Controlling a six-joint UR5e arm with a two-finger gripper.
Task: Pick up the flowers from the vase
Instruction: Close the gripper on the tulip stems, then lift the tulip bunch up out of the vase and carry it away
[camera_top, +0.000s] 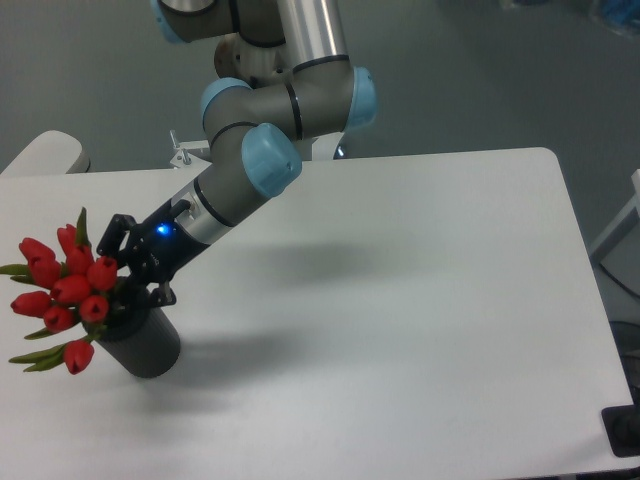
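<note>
the gripper (128, 272) is clamped on the flowers (62, 296) just above the mouth of the vase (142, 344), which stands on the counter (400, 300).

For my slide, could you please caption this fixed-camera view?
Black two-finger gripper reaches red tulip flowers in ribbed dark cylindrical vase.

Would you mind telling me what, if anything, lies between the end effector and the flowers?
Nothing shows between them in the camera view: the end effector sits right against the flowers, just above the mouth of the vase. Whether it grips the stems cannot be told.
</note>
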